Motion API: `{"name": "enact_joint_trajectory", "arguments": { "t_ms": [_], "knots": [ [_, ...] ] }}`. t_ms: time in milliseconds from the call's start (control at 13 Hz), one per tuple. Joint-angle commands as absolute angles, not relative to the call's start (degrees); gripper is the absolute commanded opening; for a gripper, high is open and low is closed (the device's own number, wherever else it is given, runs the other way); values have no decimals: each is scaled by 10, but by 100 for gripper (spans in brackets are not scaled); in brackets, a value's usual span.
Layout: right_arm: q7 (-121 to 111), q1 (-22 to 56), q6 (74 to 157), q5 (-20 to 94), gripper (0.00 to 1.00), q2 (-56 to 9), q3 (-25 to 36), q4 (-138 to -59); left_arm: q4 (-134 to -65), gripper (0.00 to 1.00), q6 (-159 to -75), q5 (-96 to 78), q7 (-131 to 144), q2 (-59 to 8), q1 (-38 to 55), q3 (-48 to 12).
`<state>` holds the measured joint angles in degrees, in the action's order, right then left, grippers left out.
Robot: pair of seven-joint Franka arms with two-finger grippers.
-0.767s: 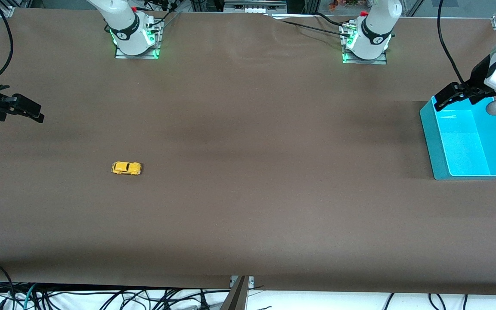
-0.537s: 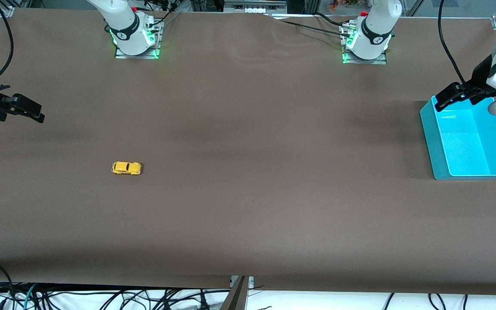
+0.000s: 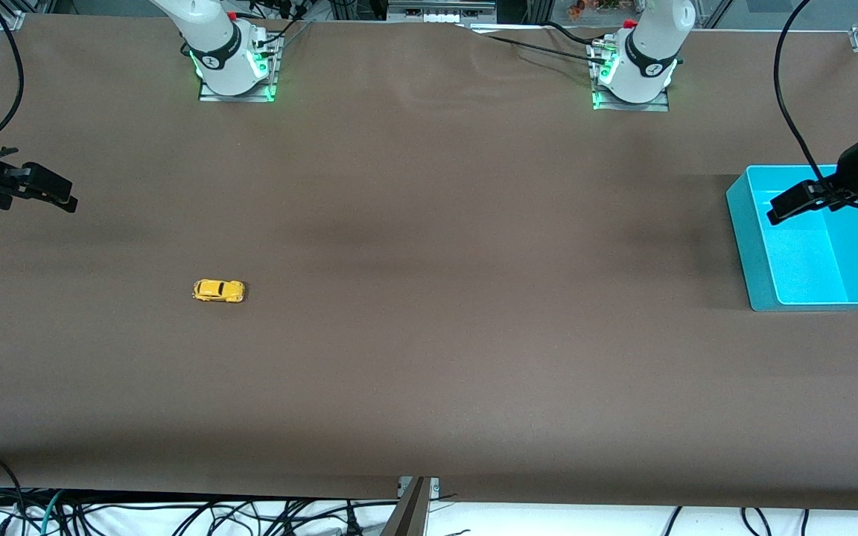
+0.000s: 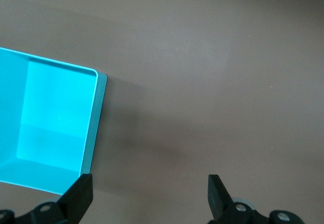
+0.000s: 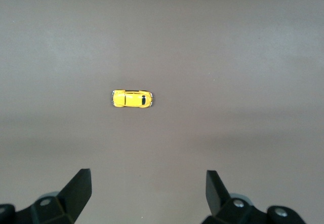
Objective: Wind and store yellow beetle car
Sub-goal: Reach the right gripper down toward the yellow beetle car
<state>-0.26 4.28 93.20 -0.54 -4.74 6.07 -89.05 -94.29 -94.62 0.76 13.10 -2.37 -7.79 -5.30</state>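
Observation:
The yellow beetle car [image 3: 218,290] stands on its wheels on the brown table [image 3: 429,335], toward the right arm's end; it also shows in the right wrist view [image 5: 131,99]. My right gripper [image 3: 64,199] is open and empty, up in the air at the table's edge on the right arm's end, well apart from the car; its jaws [image 5: 148,183] stand wide. The cyan bin [image 3: 753,246] sits empty at the left arm's end, also in the left wrist view [image 4: 91,127]. My left gripper [image 3: 777,212] is open and empty over the bin's wall [image 4: 149,186].
The two arm bases [image 3: 234,63] [image 3: 634,74] stand along the table's edge farthest from the front camera. Cables [image 3: 176,514] hang below the table's near edge.
My left gripper has moved from over the bin's farthest corner but is still over its far part. The right arm and the car have not moved.

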Motion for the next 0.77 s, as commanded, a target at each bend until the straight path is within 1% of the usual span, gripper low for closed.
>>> {"name": "enact_joint_trajectory", "arguments": {
  "t_ms": [0, 153, 230, 537, 690],
  "knots": [
    [4, 39, 928, -12, 100, -43, 55, -895, -919, 100, -919, 2, 136, -25, -81, -65],
    [6, 40, 928, -12, 100, -46, 54, -896, -918, 100, -914, 2, 138, -25, -82, -61],
    [3, 41, 928, -12, 100, -54, 54, -896, -919, 100, -898, 2, 133, -26, -81, -61],
    [-4, 53, 917, -10, 100, -70, 51, -901, -919, 100, -902, 2, 139, -27, -83, -57],
    [-25, 63, 903, -10, 100, -93, 51, -901, -926, 100, -906, 2, 140, -25, -84, -57]
  ]
}}
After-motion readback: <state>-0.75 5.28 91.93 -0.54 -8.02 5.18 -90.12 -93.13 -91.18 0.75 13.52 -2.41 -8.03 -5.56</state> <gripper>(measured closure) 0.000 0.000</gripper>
